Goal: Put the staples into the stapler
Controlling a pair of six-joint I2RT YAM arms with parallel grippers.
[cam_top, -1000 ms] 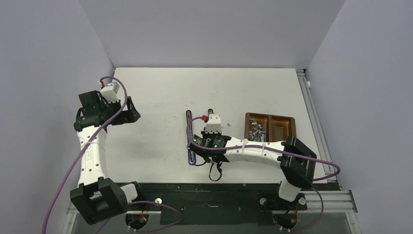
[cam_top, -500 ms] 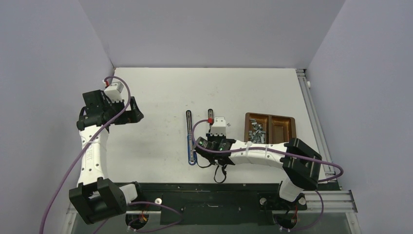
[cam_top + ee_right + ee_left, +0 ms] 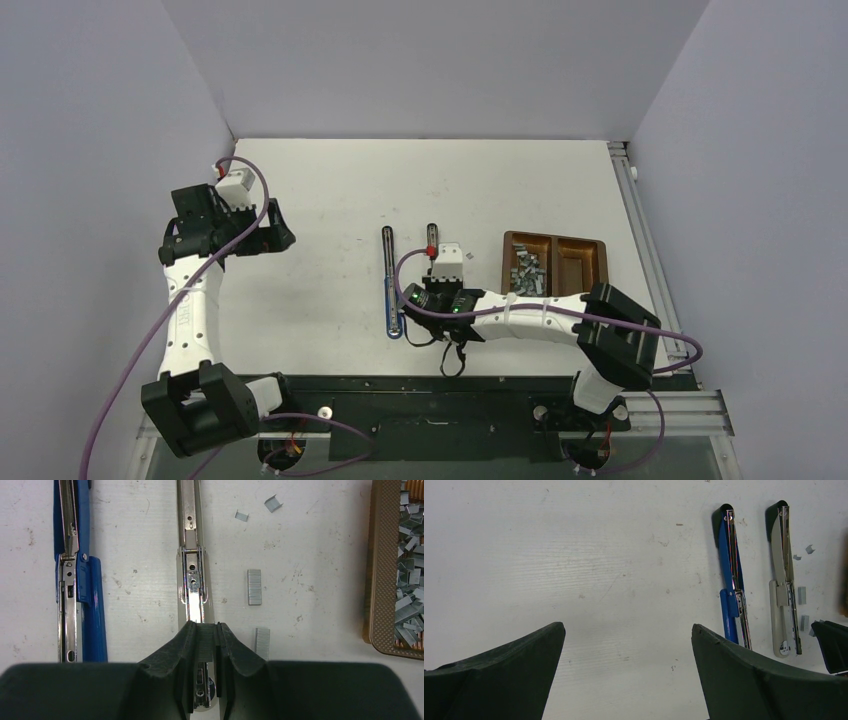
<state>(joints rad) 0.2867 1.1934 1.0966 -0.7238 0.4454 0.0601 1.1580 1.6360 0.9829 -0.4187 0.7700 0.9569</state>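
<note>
Two staplers lie opened flat side by side: a blue stapler [image 3: 389, 290] [image 3: 82, 590] [image 3: 729, 570] and a grey stapler [image 3: 431, 236] [image 3: 192, 555] [image 3: 780, 595] to its right. My right gripper [image 3: 436, 312] [image 3: 203, 626] points down over the near end of the grey stapler's channel, shut on a silver staple strip [image 3: 203, 642]. The staples [image 3: 526, 270] [image 3: 410, 590] lie piled in a brown tray [image 3: 580, 245] [image 3: 376, 580] on the right. My left gripper [image 3: 272, 232] [image 3: 628, 627] is open and empty, well left of the staplers.
Two loose staple strips [image 3: 254, 586] [image 3: 262, 642] and two small bent bits [image 3: 242, 515] [image 3: 273, 503] lie on the table between the grey stapler and the tray. Walls enclose the table on the left, back and right.
My right gripper moved slightly right and down over the grey stapler. My left arm shifted slightly to the right, then held still.
</note>
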